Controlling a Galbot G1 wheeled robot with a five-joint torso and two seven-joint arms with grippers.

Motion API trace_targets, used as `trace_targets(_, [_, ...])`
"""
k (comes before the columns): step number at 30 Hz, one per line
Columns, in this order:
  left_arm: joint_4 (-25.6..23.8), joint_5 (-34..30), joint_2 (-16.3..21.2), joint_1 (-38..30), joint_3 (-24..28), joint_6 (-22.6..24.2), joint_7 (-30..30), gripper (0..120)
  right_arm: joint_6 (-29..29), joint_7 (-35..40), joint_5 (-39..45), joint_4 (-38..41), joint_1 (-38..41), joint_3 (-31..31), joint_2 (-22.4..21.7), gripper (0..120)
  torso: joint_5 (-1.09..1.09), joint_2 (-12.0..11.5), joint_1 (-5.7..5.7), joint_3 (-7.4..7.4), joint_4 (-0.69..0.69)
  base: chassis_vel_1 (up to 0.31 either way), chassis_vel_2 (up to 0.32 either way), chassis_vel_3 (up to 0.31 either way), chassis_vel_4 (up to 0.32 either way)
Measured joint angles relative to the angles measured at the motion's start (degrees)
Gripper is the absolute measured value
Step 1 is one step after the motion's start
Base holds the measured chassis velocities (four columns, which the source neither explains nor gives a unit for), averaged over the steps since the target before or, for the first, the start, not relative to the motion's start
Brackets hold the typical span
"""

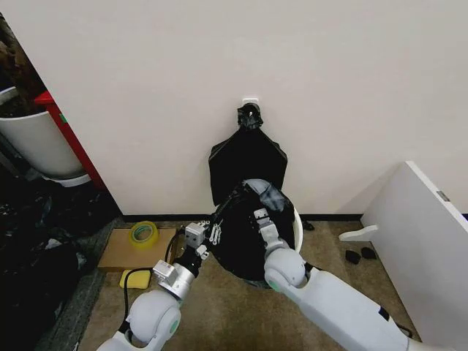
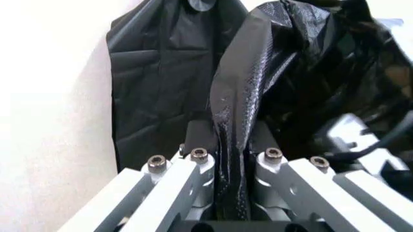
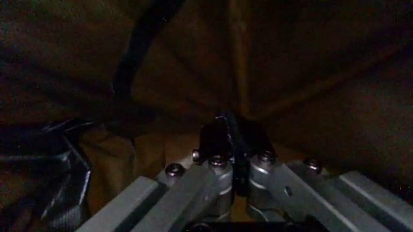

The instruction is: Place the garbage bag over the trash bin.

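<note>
The crinkled glossy garbage bag (image 1: 241, 245) is draped over the trash bin, of which a strip of white rim (image 1: 297, 230) shows on the bag's right side. My left gripper (image 1: 213, 231) is at the bag's left edge. In the left wrist view this left gripper (image 2: 230, 140) is shut on a fold of the garbage bag (image 2: 303, 72). My right gripper (image 1: 260, 216) reaches into the bag's top. In the right wrist view the right gripper (image 3: 233, 129) is shut on a thin pleat of the garbage bag (image 3: 290, 72), with dim film all around.
A flat black bag (image 1: 247, 167) knotted at its top hangs on the wall right behind the bin. On the floor to the left lie cardboard (image 1: 121, 252), a yellow tape roll (image 1: 144, 232) and a yellow sponge (image 1: 137, 278). A plant pot (image 1: 36, 142) stands far left, a white panel (image 1: 420, 234) right.
</note>
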Motion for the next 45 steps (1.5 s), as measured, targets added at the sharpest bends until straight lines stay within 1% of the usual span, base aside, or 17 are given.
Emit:
trace_targets(2, [0.4, 0.1, -0.2, -0.2, 0.0, 0.1, -0.1, 5, 0.3, -0.7, -3.2, 2.1, -2.2, 0.9, -1.3, 0, 0.00, 0.0, 0.00, 0.00, 0.00, 0.000, 0.000, 0.000, 0.000])
trace_targets(7, [1.0, 0.2, -0.3, -0.3, 0.1, 0.1, -0.2, 5, 1.6, -1.4, -3.1, 6.6, -5.2, 1.8, -2.9, 0, -0.01, 0.0, 0.00, 0.00, -0.01, 0.000, 0.000, 0.000, 0.000])
trace_targets(9, [1.1, 0.4, -0.3, -0.3, 0.1, 0.1, -0.2, 5, 2.5, -1.8, -0.5, 8.9, -6.3, 1.9, -3.3, 0, 0.00, 0.0, 0.00, 0.00, 0.00, 0.000, 0.000, 0.000, 0.000])
trace_targets(11, [1.2, 0.6, -0.4, -0.4, 0.2, 0.1, -0.1, 5, 2.5, -1.7, 6.9, 13.0, -7.5, 1.8, -3.4, 0, -0.01, 0.0, -0.01, 0.00, 0.00, 0.000, 0.000, 0.000, 0.000])
trace_targets(12, [1.2, 0.6, -0.4, -0.4, 0.2, 0.1, -0.1, 5, 2.5, -1.7, 6.9, 13.0, -7.5, 1.8, -3.4, 0, -0.01, 0.0, -0.01, 0.00, 0.00, 0.000, 0.000, 0.000, 0.000])
trace_targets(15, [1.0, 0.5, -0.5, -0.3, 0.2, 0.1, 0.0, 5, 0.1, -0.3, 13.8, 15.4, -7.9, 1.3, -3.1, 0, -0.02, 0.0, -0.01, -0.01, 0.00, 0.000, 0.000, 0.000, 0.000])
trace_targets(19, [0.2, 0.3, -0.6, -0.1, 0.2, 0.0, 0.4, 5, -1.2, 0.4, 16.2, 14.7, -7.7, 0.6, -2.1, 0, -0.01, 0.0, -0.01, -0.01, 0.00, 0.000, 0.000, 0.000, 0.000])
trace_targets(20, [-0.4, 0.2, -0.7, 0.2, 0.2, -0.2, 0.7, 5, -2.0, 0.9, 16.3, 12.2, -6.9, 0.1, -0.9, 0, -0.01, 0.0, -0.01, 0.00, 0.00, 0.000, 0.000, 0.000, 0.000])
trace_targets(25, [-1.1, 0.5, -1.0, 0.7, 0.0, -0.5, 1.0, 5, -3.3, 2.1, 15.4, 8.8, -4.8, -0.4, 0.8, 0, 0.00, 0.0, -0.01, 0.00, 0.01, 0.000, 0.000, 0.000, 0.000])
trace_targets(31, [-1.2, 1.0, -1.1, 1.3, -0.6, -0.9, 1.1, 5, -5.4, 3.3, 13.7, 8.2, -3.7, -0.4, 0.1, 0, -0.01, 0.0, 0.00, 0.00, 0.01, 0.000, 0.000, 0.000, 0.000])
trace_targets(33, [-1.2, 1.0, -1.0, 1.4, -0.9, -1.0, 1.1, 5, -7.0, 3.8, 11.3, 8.0, -4.1, 0.0, -0.8, 0, -0.01, 0.0, 0.00, 0.00, 0.00, 0.000, 0.000, 0.000, 0.000])
trace_targets(38, [-1.5, 0.7, -1.0, 1.2, -1.1, -1.0, 1.0, 5, -7.2, 3.8, 8.6, 7.8, -5.4, 1.0, -1.4, 0, 0.00, 0.0, -0.01, 0.00, -0.01, 0.000, 0.000, 0.000, 0.000])
trace_targets(39, [-1.6, 0.6, -1.0, 1.1, -1.1, -1.0, 1.0, 5, -6.9, 3.7, 8.4, 7.8, -5.6, 1.2, -1.5, 0, 0.00, 0.0, -0.01, 0.00, -0.01, 0.000, 0.000, 0.000, 0.000])
trace_targets(41, [-1.5, 0.2, -0.9, 0.8, -1.1, -1.0, 0.9, 5, 1.1, -1.2, 8.1, 10.4, -7.9, 2.9, -2.2, 0, 0.00, 0.0, 0.00, 0.00, 0.00, 0.000, 0.000, 0.000, 0.000])
trace_targets(42, [-1.5, 0.2, -0.9, 0.8, -1.1, -1.0, 0.9, 5, 1.1, -1.2, 8.1, 10.4, -7.9, 2.9, -2.2, 0, 0.00, 0.0, 0.00, 0.00, 0.00, 0.000, 0.000, 0.000, 0.000])
trace_targets(43, [-1.4, 0.0, -0.9, 0.7, -1.1, -1.0, 0.9, 5, 2.9, -2.6, 8.1, 11.0, -8.3, 3.2, -2.4, 0, 0.00, 0.0, 0.00, 0.00, 0.01, 0.000, 0.000, 0.000, 0.000])
trace_targets(45, [-0.6, -0.9, -1.1, 0.3, -1.5, -0.9, 0.7, 5, 12.0, -8.7, 7.9, 13.7, -10.8, 5.0, -3.5, 0, 0.00, 0.0, 0.00, 0.00, 0.00, 0.000, 0.000, 0.000, 0.000])
